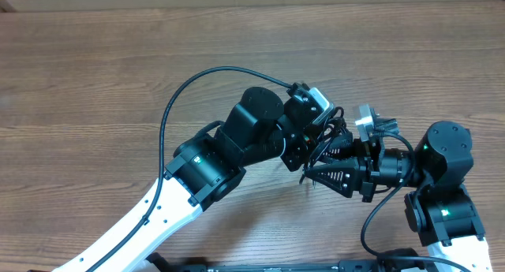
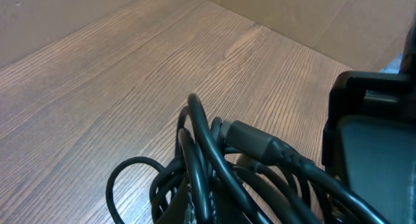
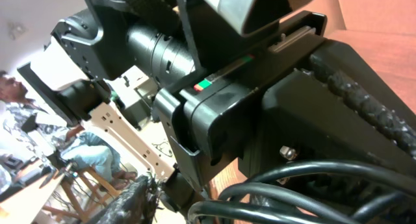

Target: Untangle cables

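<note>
Cables point(image 1: 325, 142) knotted between your two arms, right of centre above the tabletop point(image 1: 95, 75).
They bunch where both arms reach in, so either side can tug a loop free. Your left fingers point(image 1: 298, 150) are pressed together (a cord between them would be hidden); your right fingers point(image 1: 331, 177) point into the knot, spread or pinching I cannot tell.

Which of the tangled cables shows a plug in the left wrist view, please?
The cable lying across the top of the bundle: its thick plug points left, while the others show only thin black loops.
</note>
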`<state>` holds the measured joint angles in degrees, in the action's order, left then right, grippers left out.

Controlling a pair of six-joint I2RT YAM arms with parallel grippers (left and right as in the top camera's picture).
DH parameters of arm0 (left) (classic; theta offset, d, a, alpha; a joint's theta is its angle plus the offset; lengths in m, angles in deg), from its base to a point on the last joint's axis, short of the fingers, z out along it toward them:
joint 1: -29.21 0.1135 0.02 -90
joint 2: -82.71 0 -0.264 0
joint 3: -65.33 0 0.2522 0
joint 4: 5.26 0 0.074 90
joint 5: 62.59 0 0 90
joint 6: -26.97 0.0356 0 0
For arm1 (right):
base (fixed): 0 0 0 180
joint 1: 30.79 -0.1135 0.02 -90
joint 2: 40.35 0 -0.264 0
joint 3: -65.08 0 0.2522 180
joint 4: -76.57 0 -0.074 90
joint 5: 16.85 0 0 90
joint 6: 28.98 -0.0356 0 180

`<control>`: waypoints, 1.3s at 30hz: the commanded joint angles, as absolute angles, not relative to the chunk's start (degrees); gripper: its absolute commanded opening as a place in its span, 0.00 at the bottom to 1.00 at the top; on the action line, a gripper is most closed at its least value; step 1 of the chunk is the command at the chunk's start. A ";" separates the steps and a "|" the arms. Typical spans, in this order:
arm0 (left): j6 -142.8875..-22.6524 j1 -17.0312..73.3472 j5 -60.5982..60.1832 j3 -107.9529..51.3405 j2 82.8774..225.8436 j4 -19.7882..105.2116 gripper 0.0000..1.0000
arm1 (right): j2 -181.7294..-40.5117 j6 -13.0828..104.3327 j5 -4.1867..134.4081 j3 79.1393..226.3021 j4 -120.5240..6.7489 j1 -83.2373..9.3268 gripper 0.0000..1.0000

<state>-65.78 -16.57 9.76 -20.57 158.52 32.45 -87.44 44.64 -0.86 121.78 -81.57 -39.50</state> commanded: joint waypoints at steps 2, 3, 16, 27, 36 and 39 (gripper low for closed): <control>-64.75 -16.94 8.56 -21.29 158.35 31.58 0.04 | -87.39 44.99 -0.51 121.98 -81.88 -39.46 0.38; -64.79 -16.94 8.54 -21.29 158.35 31.38 0.04 | -87.39 44.99 -0.51 121.98 -81.86 -39.46 0.37; -67.37 -16.90 4.43 -21.29 158.33 23.93 0.04 | -88.53 48.53 -0.45 121.98 -79.39 -39.46 0.57; -69.49 -16.90 5.45 -21.29 158.33 22.83 0.04 | -90.35 52.20 -1.06 121.98 -77.23 -39.46 0.53; -75.74 -16.83 16.38 -21.29 158.35 27.88 0.04 | -90.35 52.53 -6.96 121.98 -81.36 -39.46 0.11; -79.63 -16.83 20.73 -21.29 158.35 30.48 0.04 | -90.35 52.53 -7.12 121.98 -81.49 -39.44 0.07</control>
<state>-74.28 -16.57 14.11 -20.57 158.52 29.43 -90.45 52.12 -4.89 121.76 -81.07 -39.46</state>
